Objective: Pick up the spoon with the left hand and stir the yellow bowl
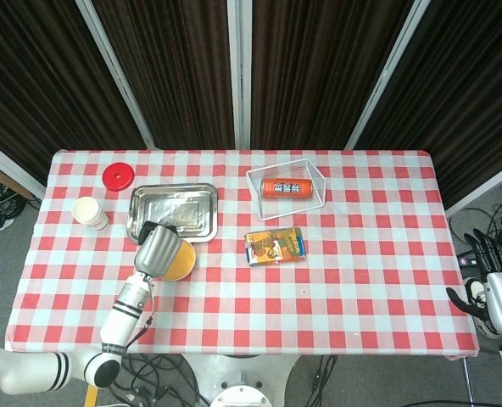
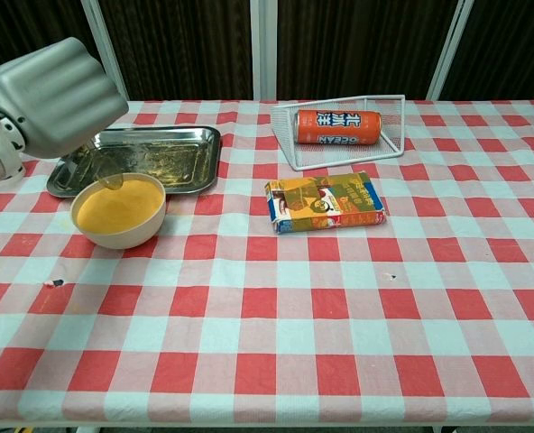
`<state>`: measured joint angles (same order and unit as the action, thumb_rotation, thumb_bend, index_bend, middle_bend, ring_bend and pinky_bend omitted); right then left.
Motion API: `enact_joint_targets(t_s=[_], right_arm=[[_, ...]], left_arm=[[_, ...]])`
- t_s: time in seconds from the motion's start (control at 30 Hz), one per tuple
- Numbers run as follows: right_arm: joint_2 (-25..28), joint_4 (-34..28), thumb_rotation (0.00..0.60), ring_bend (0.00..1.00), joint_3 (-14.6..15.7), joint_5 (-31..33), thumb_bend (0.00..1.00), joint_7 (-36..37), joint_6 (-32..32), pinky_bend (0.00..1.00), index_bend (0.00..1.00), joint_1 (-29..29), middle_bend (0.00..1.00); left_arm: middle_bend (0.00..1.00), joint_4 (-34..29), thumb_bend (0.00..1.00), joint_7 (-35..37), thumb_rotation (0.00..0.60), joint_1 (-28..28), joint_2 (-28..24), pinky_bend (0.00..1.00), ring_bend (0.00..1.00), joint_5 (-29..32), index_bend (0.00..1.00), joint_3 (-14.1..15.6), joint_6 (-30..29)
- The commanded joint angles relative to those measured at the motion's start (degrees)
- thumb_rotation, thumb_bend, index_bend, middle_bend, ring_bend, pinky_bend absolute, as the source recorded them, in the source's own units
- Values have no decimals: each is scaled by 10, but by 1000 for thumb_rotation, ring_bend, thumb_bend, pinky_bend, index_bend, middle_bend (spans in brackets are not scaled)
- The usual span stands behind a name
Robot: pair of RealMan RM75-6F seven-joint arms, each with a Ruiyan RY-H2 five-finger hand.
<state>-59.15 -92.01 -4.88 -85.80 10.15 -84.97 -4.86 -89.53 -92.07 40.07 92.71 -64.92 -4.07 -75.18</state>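
The yellow bowl (image 2: 120,209) with yellow filling stands on the checked cloth in front of the steel tray; in the head view only its right part (image 1: 183,262) shows past my left hand (image 1: 156,250). My left hand (image 2: 50,95) hovers over the bowl's back left rim, knuckles toward the chest camera. A translucent spoon (image 2: 112,178) hangs from under it, its tip at the surface of the filling. The fingers around the handle are hidden behind the hand. My right hand (image 1: 497,297) hangs off the table's right edge, fingers apart and holding nothing.
Behind the bowl lies a steel tray (image 2: 150,155). A paper cup (image 1: 90,212) and a red lid (image 1: 117,176) sit at the far left. A wire basket (image 2: 339,131) holds an orange can (image 2: 337,126). A snack box (image 2: 326,203) lies mid-table.
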Motion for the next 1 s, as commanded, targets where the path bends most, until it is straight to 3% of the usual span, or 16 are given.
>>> enact_joint_targets(t_s=[0.03, 0.13, 0.27, 0.43, 0.63, 0.77, 1.0], right_arm=[[0, 0, 600, 0, 0, 0, 158, 0, -2, 0, 0, 1, 0], [0, 0, 600, 0, 0, 1, 159, 0, -2, 0, 0, 2, 0], [0, -1, 600, 0, 0, 5, 159, -1, 3, 0, 0, 1, 0], [1, -3, 600, 0, -1, 4, 159, -3, 4, 0, 0, -1, 0], [-1, -3, 600, 0, -2, 6, 158, -4, 13, 0, 0, -5, 0], [0, -3, 600, 0, -2, 10, 146, -6, 17, 0, 0, -6, 0], [2, -4, 600, 0, -2, 16, 132, -7, 19, 0, 0, -4, 0]], left_arm=[[928, -4, 427, 33, 600, 7, -8, 952, 891, 7, 779, -4, 13], [928, 19, 426, 127, 600, 8, -14, 952, 891, -36, 774, -2, 23], [929, 33, 424, 239, 600, 4, -22, 952, 891, -31, 763, -23, 42], [927, 38, 423, 326, 600, 0, -33, 951, 889, -5, 729, -57, 52], [925, 47, 420, 455, 600, 10, -49, 951, 887, 64, 700, -114, 111], [925, 91, 418, 532, 600, 28, -43, 951, 887, 120, 693, -149, 170], [925, 170, 410, 566, 600, 71, -19, 951, 887, 214, 669, -166, 256]])
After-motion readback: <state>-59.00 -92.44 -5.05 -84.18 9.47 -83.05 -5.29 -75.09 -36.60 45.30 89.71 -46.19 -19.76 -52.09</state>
